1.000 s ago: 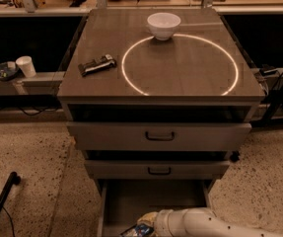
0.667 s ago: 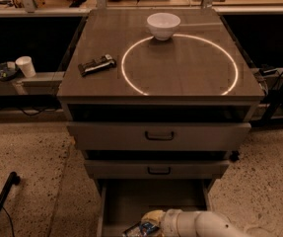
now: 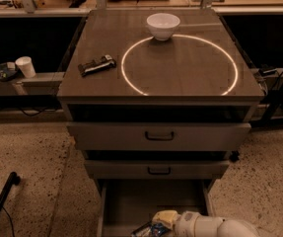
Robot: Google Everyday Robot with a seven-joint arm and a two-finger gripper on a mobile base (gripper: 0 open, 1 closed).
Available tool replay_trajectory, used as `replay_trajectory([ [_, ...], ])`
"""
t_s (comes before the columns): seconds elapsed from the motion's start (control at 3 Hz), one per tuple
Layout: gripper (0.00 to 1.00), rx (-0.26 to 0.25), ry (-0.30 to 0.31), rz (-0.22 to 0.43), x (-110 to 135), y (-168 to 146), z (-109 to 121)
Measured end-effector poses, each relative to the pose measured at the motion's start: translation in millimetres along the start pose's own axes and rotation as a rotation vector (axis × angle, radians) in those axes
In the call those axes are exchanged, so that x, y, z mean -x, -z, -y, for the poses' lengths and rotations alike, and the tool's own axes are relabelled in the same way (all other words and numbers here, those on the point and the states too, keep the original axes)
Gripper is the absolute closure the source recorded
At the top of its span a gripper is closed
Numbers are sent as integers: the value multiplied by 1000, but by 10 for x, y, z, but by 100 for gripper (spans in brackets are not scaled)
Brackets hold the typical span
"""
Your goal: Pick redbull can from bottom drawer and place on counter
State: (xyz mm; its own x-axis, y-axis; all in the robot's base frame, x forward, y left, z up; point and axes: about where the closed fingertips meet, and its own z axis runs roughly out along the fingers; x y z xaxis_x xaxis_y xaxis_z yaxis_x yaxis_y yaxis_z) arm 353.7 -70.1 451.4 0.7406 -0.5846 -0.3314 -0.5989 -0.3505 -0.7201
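The bottom drawer (image 3: 131,201) is pulled open below the two upper drawers, showing its plain grey inside. My white arm comes in from the lower right, and the gripper (image 3: 159,222) is down inside the drawer near its front edge. The blue and silver redbull can (image 3: 150,229) lies right at the gripper's tip, partly cut off by the bottom of the view. It is held. The counter (image 3: 180,78) above carries the glowing white circle.
A white bowl (image 3: 162,25) stands on the circle's far edge. A dark flat packet (image 3: 97,64) lies on the counter's left side. The two upper drawers (image 3: 159,136) are closed. A low shelf with a white cup (image 3: 25,66) runs along the left.
The arm has risen and moved a little to the right. The can stays at the gripper's tip. Nothing on the counter has moved.
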Motion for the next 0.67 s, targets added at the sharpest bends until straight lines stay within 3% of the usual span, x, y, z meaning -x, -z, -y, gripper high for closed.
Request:
replay_trajectory([
  [0.33, 100, 0, 0, 0, 0, 0, 1],
  [0.67, 100, -15, 27, -47, 6, 54, 218],
])
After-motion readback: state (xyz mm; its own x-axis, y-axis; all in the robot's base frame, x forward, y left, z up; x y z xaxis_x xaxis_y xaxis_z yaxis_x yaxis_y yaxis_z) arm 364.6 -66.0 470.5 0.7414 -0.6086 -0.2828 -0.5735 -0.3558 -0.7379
